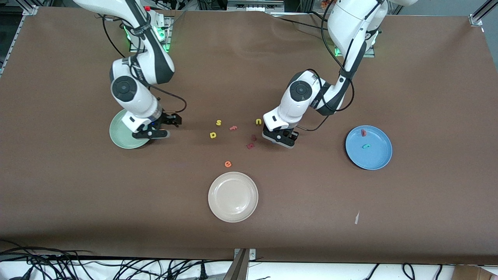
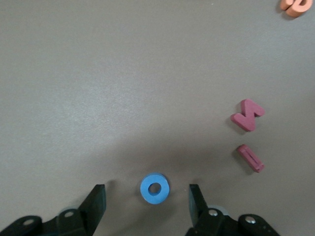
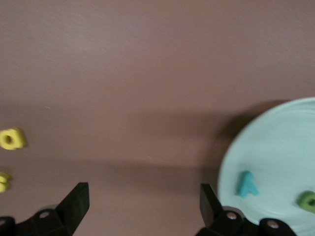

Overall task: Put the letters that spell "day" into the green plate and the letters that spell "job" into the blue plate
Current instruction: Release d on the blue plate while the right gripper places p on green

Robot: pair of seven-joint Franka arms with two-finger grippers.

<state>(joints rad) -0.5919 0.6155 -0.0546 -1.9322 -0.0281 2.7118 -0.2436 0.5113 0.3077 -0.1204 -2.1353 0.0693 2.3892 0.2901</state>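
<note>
A: Where does it stand?

B: The left gripper [image 2: 147, 201] is low over the table, fingers spread, with the blue "o" [image 2: 154, 189] lying flat between them, touching neither. In the blue plate [image 1: 379, 159] at the left arm's end sit the red "b" [image 1: 363, 133] and the teal "j" [image 1: 366, 146]. So "job" lacks only the ring.

A: And the right arm?

B: The right gripper [image 3: 140, 206] hangs at the rim of the green plate [image 3: 280, 147], fingers wide apart and holding nothing. In that plate lie the teal "y" [image 3: 248, 184] and the dark green "a" [image 3: 309, 200]. The yellow "d" [image 1: 213, 135] is out on the table, toward the middle.

A: What might spoil it?

B: The ring is thin and flat. If the fingers close too high they may slide over it or flick it away; too low and they scrape the table. The two dark red letters [image 2: 248, 115] lie near it and could be knocked if the ring skids.

A: And for the right arm?

B: The yellow "s" [image 1: 218, 123] sits just beside the "d". In the right wrist view they are smeared, so I think the upper one is the "d", but a hasty pick could take the wrong letter. Both arms working near the middle could also crowd each other.
</note>
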